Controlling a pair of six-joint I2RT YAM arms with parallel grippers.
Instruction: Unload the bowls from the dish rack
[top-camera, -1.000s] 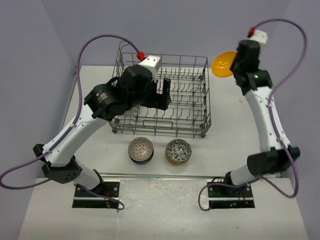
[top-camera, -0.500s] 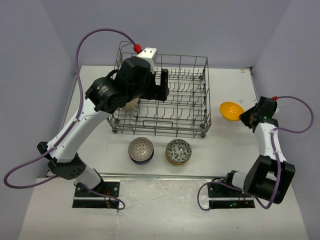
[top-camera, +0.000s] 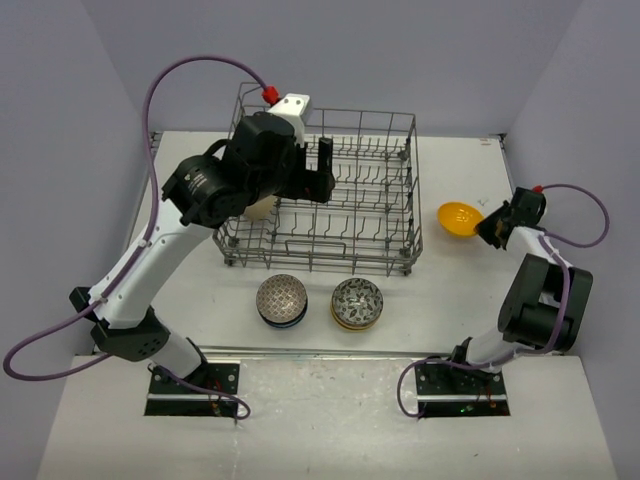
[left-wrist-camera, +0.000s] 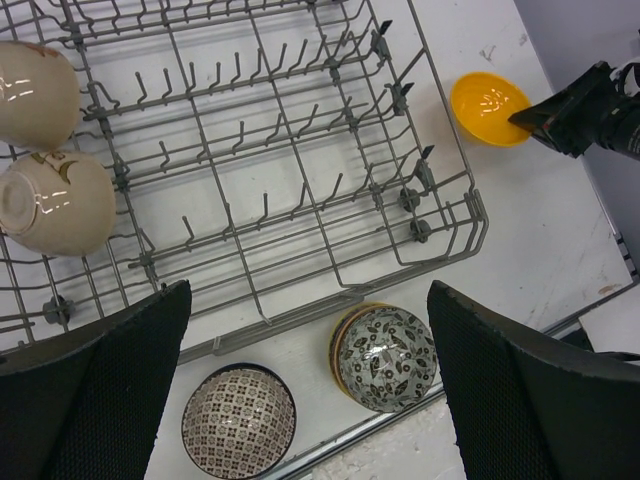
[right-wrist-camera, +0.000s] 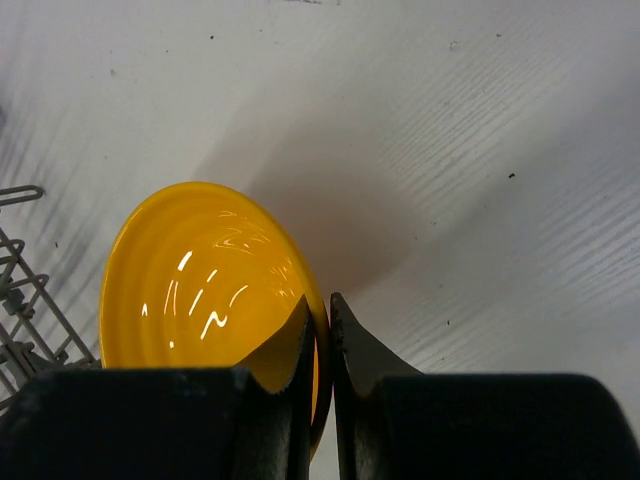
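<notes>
On the right side of the counter, just beyond the right end of the dish rack, the right claw is clamped on the near-right rim of the orange-yellow bowl. One finger is inside the bowl and one outside, with only the thin wall between them. The bowl is open side up and looks tilted; whether its base rests on the counter cannot be told. The left claw hangs over the near part of the rack with its fingers spread wide and nothing between them. Two beige bowls lie on their sides among the tines at the rack's left end, one just behind the other; the other tine rows in view hold no bowls. On the counter near the rack, two short stacks of bowls stand side by side, apart from each other. The left stack has a brown lattice-patterned bowl on top, the right stack a grey leaf-patterned one.
</notes>
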